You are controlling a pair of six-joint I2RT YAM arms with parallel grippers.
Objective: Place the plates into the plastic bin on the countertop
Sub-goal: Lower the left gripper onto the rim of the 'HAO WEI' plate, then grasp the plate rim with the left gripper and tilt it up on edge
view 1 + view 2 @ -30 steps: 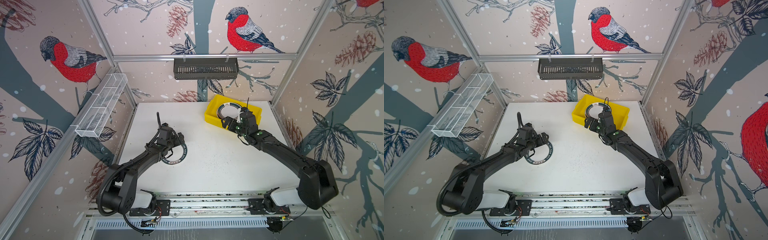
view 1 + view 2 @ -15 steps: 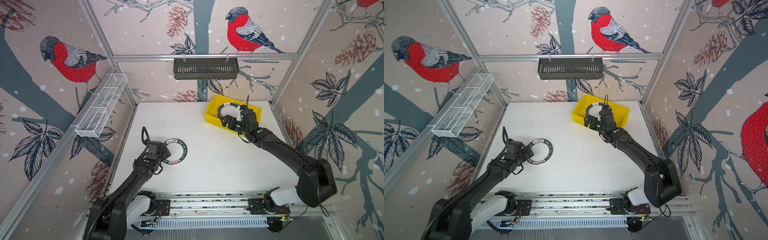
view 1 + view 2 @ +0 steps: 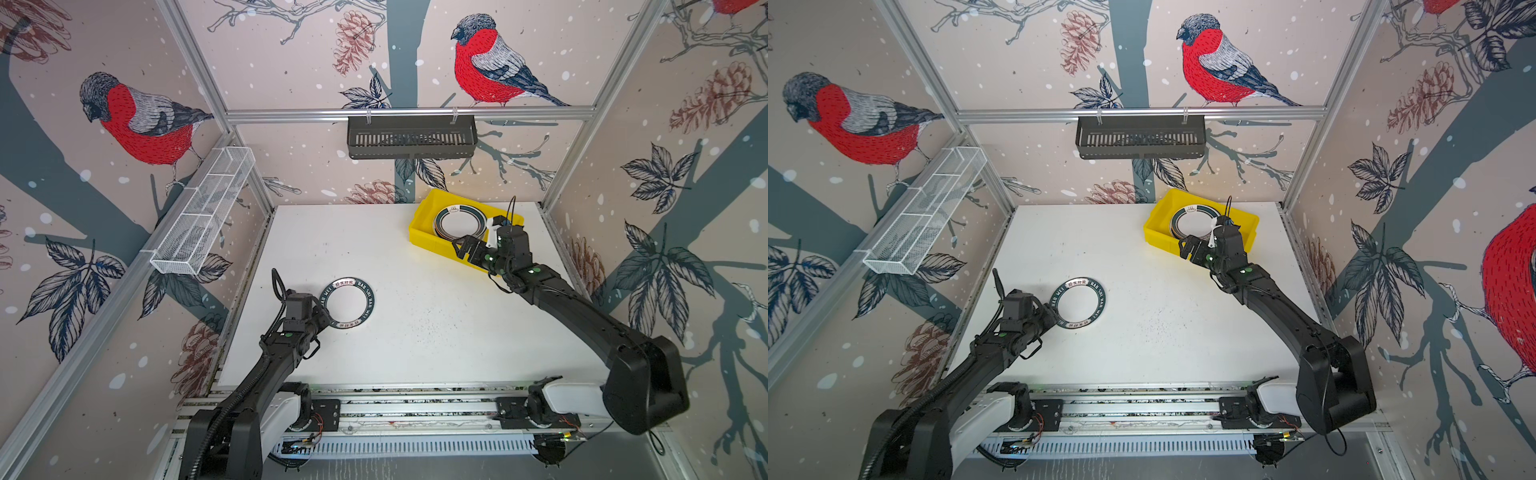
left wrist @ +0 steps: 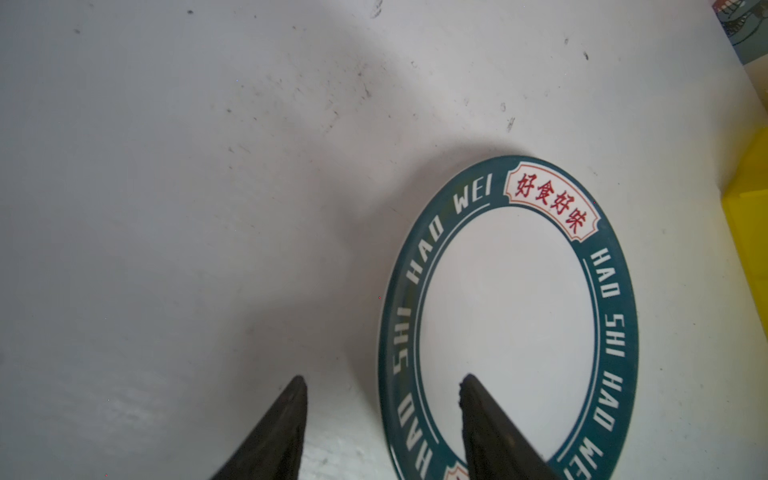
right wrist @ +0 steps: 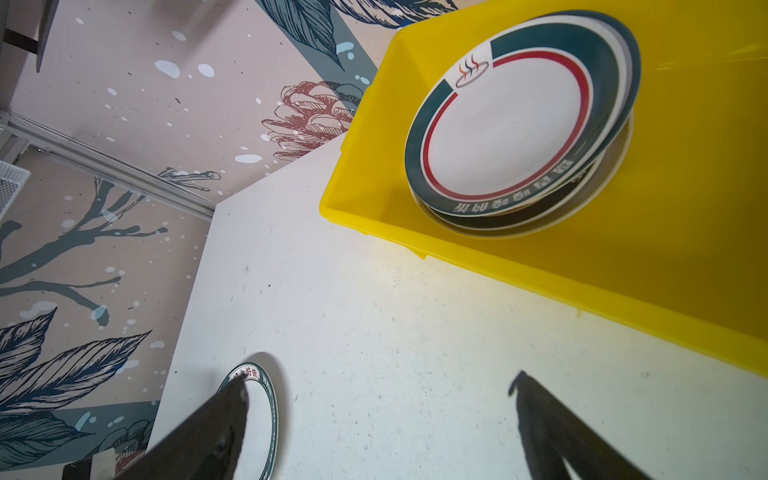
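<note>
1. Presently, 1 teal-rimmed plate [image 3: 349, 302] lies flat on the countertop [image 3: 415, 340], well apart from the yellow plastic bin [image 3: 424, 240].
2. Left gripper [image 4: 382, 380]: jaws partly open, straddling that plate's rim on the arm's side, clamping nothing.
3. Right gripper [image 5: 379, 382]: jaws wide open, empty, by the bin's near wall.
4. Stacked plates [image 3: 459, 222] rest inside the bin.

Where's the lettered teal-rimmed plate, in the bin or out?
Out: the plate lies flat on the white countertop, well apart from the yellow bin.
</note>
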